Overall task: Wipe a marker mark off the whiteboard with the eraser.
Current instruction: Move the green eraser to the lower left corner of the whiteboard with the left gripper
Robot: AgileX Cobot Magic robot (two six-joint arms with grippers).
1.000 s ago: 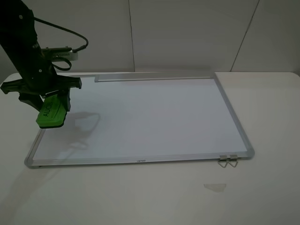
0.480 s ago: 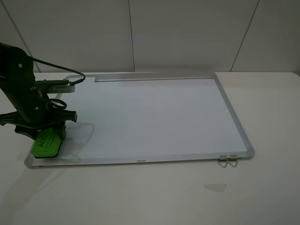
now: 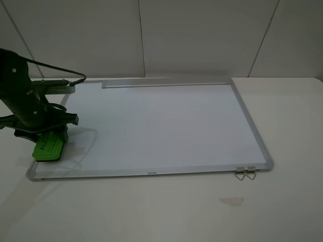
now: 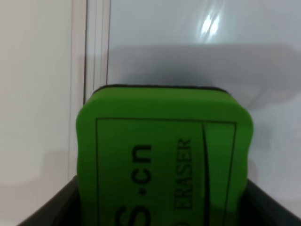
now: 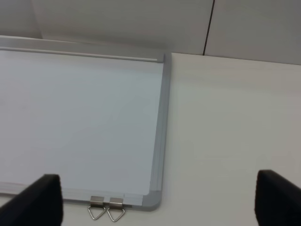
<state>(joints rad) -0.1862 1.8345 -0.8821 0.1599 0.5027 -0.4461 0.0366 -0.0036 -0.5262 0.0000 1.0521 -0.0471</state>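
Observation:
The bright green eraser rests on the whiteboard at its left edge, near the front-left corner. My left gripper is shut on it from above. In the left wrist view the eraser fills the lower half, with its dark felt edge against the board surface and the frame just beside it. No marker mark shows in any view. My right gripper is open, with only its dark fingertips visible at the lower corners of the right wrist view.
Two metal clips hang off the front-right corner of the frame, and the same clips show in the right wrist view. A grey tray strip runs along the far edge. A small pale scrap lies on the table in front.
My left gripper carried the eraser down from above the board's left side to the front-left corner, then shifted it slightly back along the left edge.

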